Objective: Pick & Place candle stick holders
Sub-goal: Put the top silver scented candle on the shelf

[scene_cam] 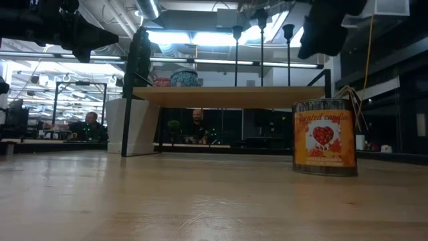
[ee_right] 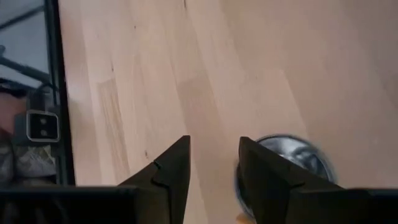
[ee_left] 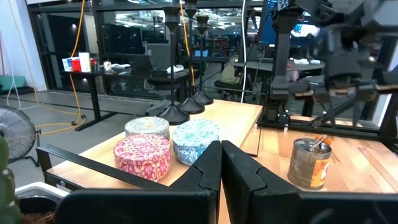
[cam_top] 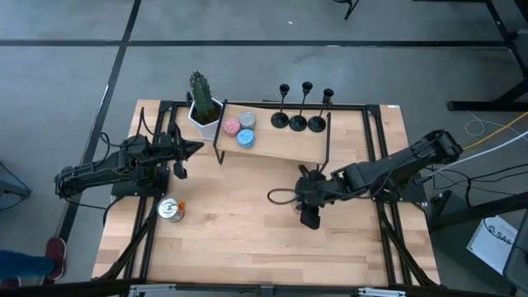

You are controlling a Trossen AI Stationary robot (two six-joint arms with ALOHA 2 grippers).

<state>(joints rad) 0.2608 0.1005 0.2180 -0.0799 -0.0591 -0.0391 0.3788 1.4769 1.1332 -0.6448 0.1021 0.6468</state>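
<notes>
From above, your three candle stick holders (cam_top: 298, 121) stood upright on the shelf (cam_top: 280, 142), just beyond your right gripper (cam_top: 308, 216), the nearer one. At its wrist, the fingers hung part-open, holding nothing. Your left gripper (ee_left: 220, 163), clenched empty, faced them across the tins (ee_left: 166, 147).

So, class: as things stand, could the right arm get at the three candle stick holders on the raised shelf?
Probably yes. The candle stick holders stand at the shelf's right end, open from above, nearest the right tool, which hangs part-open over a tin on the table with nothing between. Their close spacing may hinder a grasp.
</notes>
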